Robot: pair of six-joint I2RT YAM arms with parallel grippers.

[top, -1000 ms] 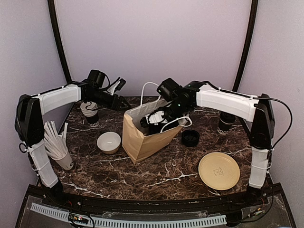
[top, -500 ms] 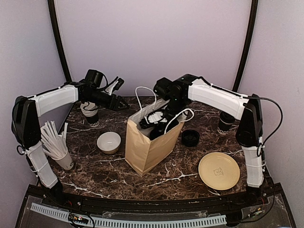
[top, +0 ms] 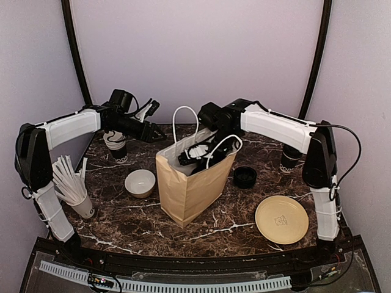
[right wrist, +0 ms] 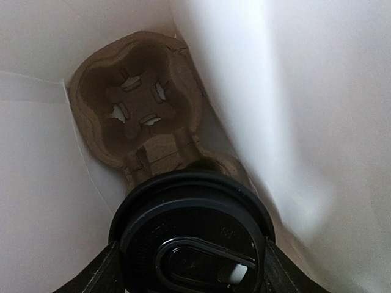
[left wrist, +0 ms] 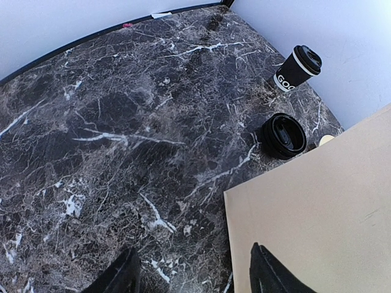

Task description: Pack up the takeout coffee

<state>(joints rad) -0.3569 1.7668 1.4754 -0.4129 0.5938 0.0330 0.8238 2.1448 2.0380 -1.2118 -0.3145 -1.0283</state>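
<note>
A brown paper bag (top: pixel 192 186) with white handles stands upright mid-table. My right gripper (top: pixel 195 157) reaches into its mouth, shut on a takeout coffee cup. In the right wrist view the cup's black lid (right wrist: pixel 192 241) sits between the fingers (right wrist: pixel 101 274), above a cardboard cup carrier (right wrist: pixel 137 91) on the bag's floor. A second lidded coffee cup (top: pixel 290 157) (left wrist: pixel 296 66) stands at the back right. My left gripper (top: pixel 154 130) (left wrist: pixel 195 278) hovers open behind the bag's left side, holding nothing, with the bag's wall (left wrist: pixel 324 213) close to its right finger.
A low stack of black lids (top: pixel 245 177) (left wrist: pixel 284 135) lies right of the bag. A tan plate (top: pixel 281 219) is at the front right and a white bowl (top: pixel 140 182) left of the bag. Lidless nested cups (top: pixel 116 146) and a cup of stirrers (top: pixel 76 186) stand at the left.
The bag has swung from leaning to upright. My right gripper has carried the cup a little deeper into the bag's mouth. The left arm has hardly moved.
</note>
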